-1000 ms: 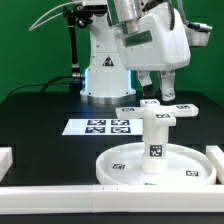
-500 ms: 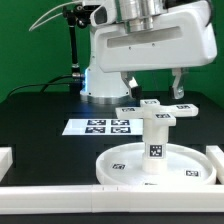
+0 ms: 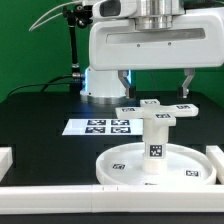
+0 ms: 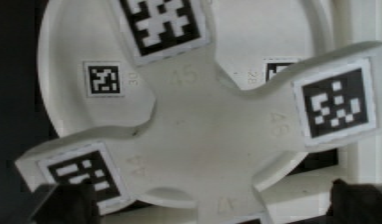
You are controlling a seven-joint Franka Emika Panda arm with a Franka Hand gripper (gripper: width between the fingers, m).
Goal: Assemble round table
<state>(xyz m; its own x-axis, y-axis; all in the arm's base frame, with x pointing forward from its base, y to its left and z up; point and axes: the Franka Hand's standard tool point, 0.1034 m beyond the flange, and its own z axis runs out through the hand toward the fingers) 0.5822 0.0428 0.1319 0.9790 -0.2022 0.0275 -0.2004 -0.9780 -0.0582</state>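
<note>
Fingers [image 3: 155,93]: spread wide and clamped on nothing. I hang them straight down over the top of the assembly, and in the exterior view one tip shows on each side of the cross-shaped base [image 3: 156,110]. In the wrist view my fingers [image 4: 209,205] show only as two dark, blurred tips, well apart.
Contact: I cannot tell whether either tip touches the part below. In the exterior view both seem to end just above it.
Cross-shaped base: it sits flat on top of the leg [image 3: 155,140], with its arms reaching out level. The arm ends I can see carry square tags. Seen from my wrist, the cross-shaped base [image 4: 206,120] fills most of the picture.
Leg: upright on the middle of the round disc [image 3: 120,165], with a tag on the side facing the exterior camera.
Round disc: flat on the worktop [image 3: 40,115], rim up, with tags on its face. The round disc [image 4: 72,40] lies behind the base in the wrist view.
Marker board [image 3: 100,126]: the marker board lies flat behind the disc, toward the exterior view's left and apart from it.
Border blocks [image 3: 90,196]: plain white border blocks. A long one runs along the front, just before the disc, and others sit at either side.
</note>
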